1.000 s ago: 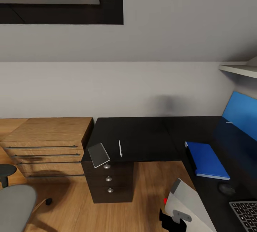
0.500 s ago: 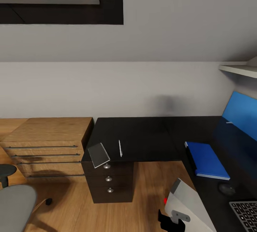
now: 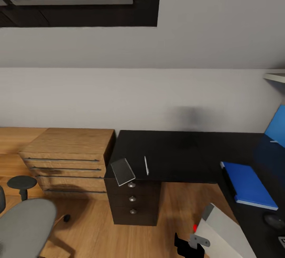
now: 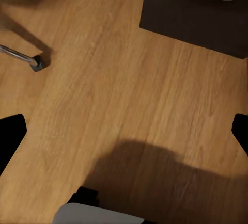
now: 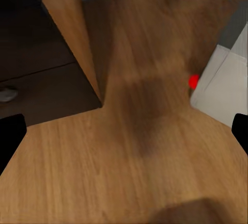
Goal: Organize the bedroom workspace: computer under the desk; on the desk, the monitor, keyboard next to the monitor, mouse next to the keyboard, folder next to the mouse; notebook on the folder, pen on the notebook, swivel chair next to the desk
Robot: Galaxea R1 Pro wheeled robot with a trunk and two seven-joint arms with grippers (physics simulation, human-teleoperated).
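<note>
Black tabletop (image 3: 174, 151) carries the pen (image 3: 146, 165) beside a grey card (image 3: 122, 171), folder (image 3: 248, 184) farther along; both jaws spread; no writing legible.

The black-topped desk (image 3: 178, 151) ran along the wall and turned a corner. A thin white pen (image 3: 146, 165) lay near its front edge. A blue folder (image 3: 247, 184) lay flat on the side wing. The grey swivel chair (image 3: 23, 226) stood well apart. The light grey computer (image 3: 225, 230) stood tilted beside the desk.

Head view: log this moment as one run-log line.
pen on desk | blue folder on desk | swivel chair apart, on floor | computer tilted
</note>
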